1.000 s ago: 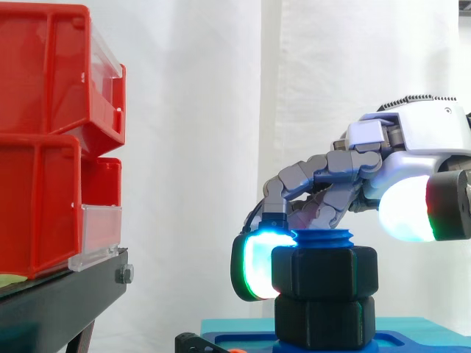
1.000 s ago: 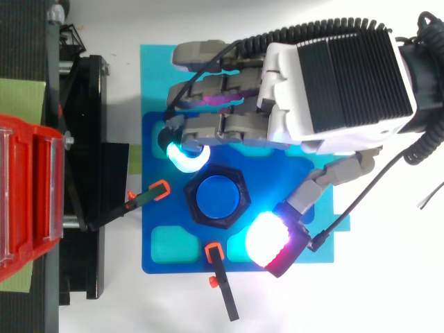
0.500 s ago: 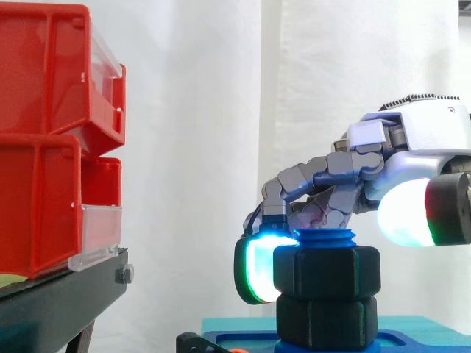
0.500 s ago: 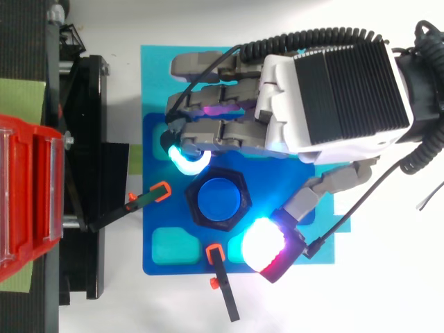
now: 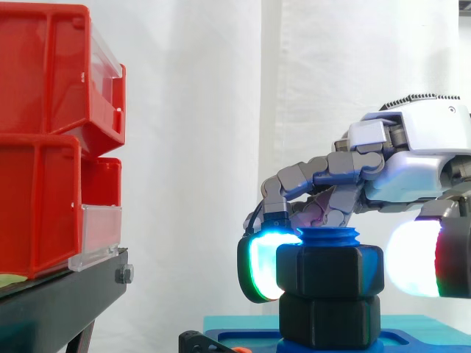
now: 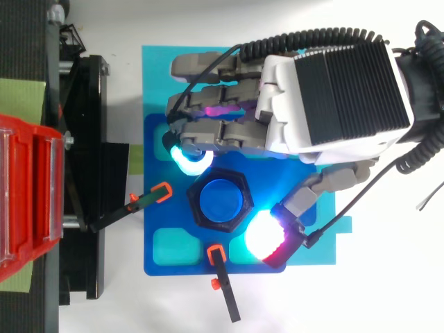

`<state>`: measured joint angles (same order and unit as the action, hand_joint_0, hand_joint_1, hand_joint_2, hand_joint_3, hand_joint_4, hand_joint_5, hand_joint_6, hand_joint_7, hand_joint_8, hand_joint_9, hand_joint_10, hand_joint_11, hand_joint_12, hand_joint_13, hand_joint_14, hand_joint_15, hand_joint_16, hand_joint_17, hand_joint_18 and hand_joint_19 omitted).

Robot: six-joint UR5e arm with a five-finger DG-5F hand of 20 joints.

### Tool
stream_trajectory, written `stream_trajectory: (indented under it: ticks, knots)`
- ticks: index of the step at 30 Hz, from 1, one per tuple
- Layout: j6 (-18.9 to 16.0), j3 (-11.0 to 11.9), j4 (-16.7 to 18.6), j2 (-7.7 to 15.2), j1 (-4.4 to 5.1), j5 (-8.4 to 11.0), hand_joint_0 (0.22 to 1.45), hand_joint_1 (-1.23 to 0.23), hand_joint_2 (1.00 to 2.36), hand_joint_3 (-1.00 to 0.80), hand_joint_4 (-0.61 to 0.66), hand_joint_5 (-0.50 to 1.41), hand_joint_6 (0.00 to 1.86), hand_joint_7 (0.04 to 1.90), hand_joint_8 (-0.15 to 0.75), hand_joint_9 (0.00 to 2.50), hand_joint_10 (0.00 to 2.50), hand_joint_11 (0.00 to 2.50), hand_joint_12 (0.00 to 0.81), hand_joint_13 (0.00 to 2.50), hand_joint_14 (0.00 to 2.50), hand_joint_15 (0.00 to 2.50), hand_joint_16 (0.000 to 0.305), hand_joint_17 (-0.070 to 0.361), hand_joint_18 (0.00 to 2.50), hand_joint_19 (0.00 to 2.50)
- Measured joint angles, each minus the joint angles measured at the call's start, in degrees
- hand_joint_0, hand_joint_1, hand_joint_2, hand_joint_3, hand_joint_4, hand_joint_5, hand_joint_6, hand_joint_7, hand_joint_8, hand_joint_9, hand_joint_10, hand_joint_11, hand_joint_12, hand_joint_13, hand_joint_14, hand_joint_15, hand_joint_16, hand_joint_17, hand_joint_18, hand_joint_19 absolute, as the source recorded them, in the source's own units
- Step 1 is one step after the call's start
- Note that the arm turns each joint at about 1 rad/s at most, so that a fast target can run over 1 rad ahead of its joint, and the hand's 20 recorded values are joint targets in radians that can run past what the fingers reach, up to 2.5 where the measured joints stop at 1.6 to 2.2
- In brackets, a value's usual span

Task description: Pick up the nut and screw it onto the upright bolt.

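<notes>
A black hex nut (image 5: 328, 271) (image 6: 220, 199) sits threaded on the upright blue bolt (image 5: 329, 237), whose round blue top (image 6: 221, 198) shows through it. Below it is a second black hex piece (image 5: 328, 321) on the blue fixture plate (image 6: 161, 258). My hand (image 6: 333, 90) (image 5: 419, 147) reaches in from the right, above the bolt. Its fingers curl down so that a cyan fingertip (image 5: 261, 268) (image 6: 187, 159) presses the nut's far-left side. The white-red thumb pad (image 5: 416, 259) (image 6: 265, 234) sits at nut height just short of the opposite corner.
Red bins (image 5: 44, 132) (image 6: 28, 201) are stacked on a black stand (image 5: 59, 301) at the left. Two orange-tipped black clamps (image 6: 146, 200) (image 6: 222, 284) hold the fixture plate, which lies on a teal mat (image 6: 156, 76).
The thumb pad has dropped from above the nut to nut height and swung in toward its side. The fingertip stays on the nut's other side.
</notes>
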<state>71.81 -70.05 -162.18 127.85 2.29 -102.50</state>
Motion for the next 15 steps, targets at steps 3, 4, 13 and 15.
stream_trajectory:
  ticks: [3, 4, 13, 15]
  knots:
    - [0.0, 0.0, 0.04, -0.01, 0.0, 0.0, 0.5, -0.69, 1.0, -0.5, 0.17, -0.07, 0.59, 1.44, 0.303, 0.96, 0.0, 0.05, 0.342, 0.52, 0.0, 0.0, 0.041, 0.092, 0.13, 0.0]
    - [0.0, 0.0, 0.04, -0.02, 0.0, 0.0, 0.5, -0.7, 1.0, -0.5, 0.18, -0.07, 0.6, 1.42, 0.302, 0.97, 0.0, 0.05, 0.342, 0.52, 0.0, 0.0, 0.041, 0.092, 0.13, 0.0]
    - [0.0, 0.0, -0.06, -0.03, -0.21, -0.06, 0.52, -0.7, 1.0, -0.48, 0.17, -0.07, 0.61, 1.4, 0.298, 0.97, 0.0, 0.05, 0.335, 0.52, 0.0, 0.0, 0.04, 0.089, 0.13, 0.0]
    - [0.0, 0.0, -0.03, -0.02, -0.24, -0.06, 0.52, -0.7, 1.0, -0.48, 0.17, -0.07, 0.61, 1.41, 0.299, 0.97, 0.0, 0.05, 0.334, 0.52, 0.0, 0.0, 0.039, 0.089, 0.14, 0.0]
